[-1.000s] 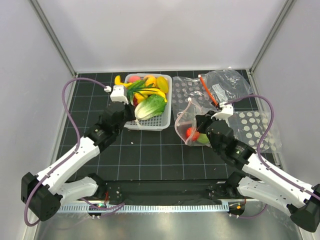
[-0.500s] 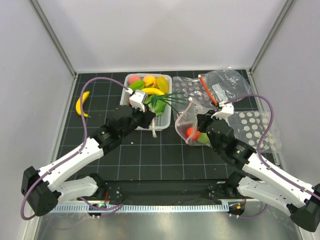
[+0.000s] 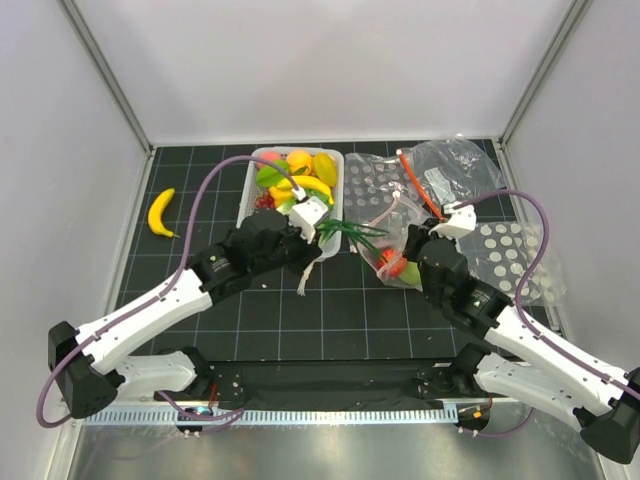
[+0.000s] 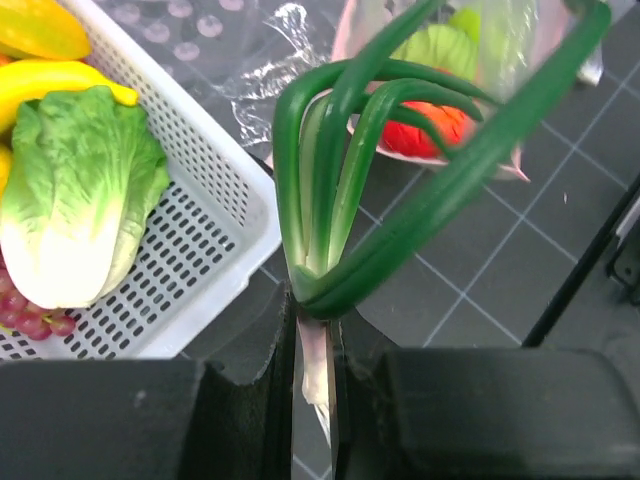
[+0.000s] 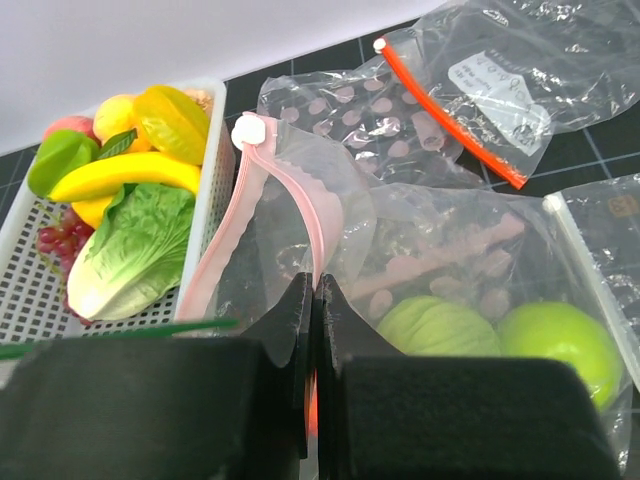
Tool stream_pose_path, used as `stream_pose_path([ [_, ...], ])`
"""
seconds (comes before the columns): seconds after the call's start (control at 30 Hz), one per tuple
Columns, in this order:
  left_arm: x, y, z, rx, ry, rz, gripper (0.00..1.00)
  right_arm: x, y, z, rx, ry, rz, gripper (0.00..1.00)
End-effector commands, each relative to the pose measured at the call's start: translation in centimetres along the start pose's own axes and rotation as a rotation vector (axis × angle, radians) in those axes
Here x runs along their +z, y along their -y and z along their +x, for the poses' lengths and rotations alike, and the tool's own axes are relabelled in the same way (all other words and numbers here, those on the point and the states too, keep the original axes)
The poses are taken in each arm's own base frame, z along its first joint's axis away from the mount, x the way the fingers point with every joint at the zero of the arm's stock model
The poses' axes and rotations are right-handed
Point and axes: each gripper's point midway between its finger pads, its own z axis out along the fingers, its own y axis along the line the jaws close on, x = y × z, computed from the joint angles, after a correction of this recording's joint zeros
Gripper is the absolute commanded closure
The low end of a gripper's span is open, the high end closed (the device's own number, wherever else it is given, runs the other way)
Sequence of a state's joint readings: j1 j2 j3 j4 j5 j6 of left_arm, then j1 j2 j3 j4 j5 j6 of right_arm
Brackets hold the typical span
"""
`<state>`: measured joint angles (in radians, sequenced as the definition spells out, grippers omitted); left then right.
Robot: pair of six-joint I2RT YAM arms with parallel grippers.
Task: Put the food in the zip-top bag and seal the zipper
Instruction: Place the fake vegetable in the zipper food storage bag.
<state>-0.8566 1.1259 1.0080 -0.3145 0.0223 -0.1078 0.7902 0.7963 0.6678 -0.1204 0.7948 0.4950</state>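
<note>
Roughly midway, by the look of it: the zip-top bag lies on the counter just right of the white basket and already holds a red piece and two green pieces. The right jaws are closed on its mouth edge beside the pink zipper, holding the mouth open towards the basket. The left jaws are clamped on the pale stem of a green onion, whose leaves point at that opening. Left to do: this onion, the lettuce, grapes, bananas and other fruit in the basket, a loose banana well apart on the left of the counter, then the seal. The leaf tips have reached the mouth. The right jaws hide part of the zipper, the grapes are mostly tucked under the lettuce, and the film's wrinkles blur what else the bag may hold.
</note>
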Motion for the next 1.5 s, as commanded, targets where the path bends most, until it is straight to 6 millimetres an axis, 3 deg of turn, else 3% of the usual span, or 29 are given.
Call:
stream_pose_path([
  [0.0,-1.3,1.5,0.7,0.131,-0.122,0.039,0.99,0.0,0.0,-2.7,0.005,0.087,0.020,0.99],
  [0.03,-1.2,1.7,1.8,0.176,-0.176,0.054,0.99,0.0,-0.7,-2.4,-0.019,0.071,-0.017,0.99],
  [0.2,-0.7,1.5,3.5,0.252,-0.289,0.006,1.00,0.2,-3.9,-0.9,-0.150,-0.024,-0.169,0.99],
  [0.37,0.4,1.4,4.9,0.280,-0.373,-0.006,1.00,-1.4,-7.6,0.2,-0.177,-0.065,-0.414,0.99],
  [0.53,1.0,0.7,5.3,0.291,-0.383,-0.047,1.00,-2.9,-10.6,0.9,-0.207,-0.078,-0.585,0.99],
  [0.73,1.5,1.6,4.8,0.281,-0.338,0.001,1.00,-4.2,-13.6,2.8,-0.252,-0.120,-0.696,0.99],
  [1.13,3.4,2.8,4.2,0.133,-0.291,0.120,1.00,-6.0,-15.4,3.6,-0.202,-0.120,-0.837,0.99],
  [1.47,4.9,3.6,2.9,-0.196,-0.251,0.272,1.00,-5.5,-15.8,4.8,-0.218,-0.152,-0.824,0.99],
])
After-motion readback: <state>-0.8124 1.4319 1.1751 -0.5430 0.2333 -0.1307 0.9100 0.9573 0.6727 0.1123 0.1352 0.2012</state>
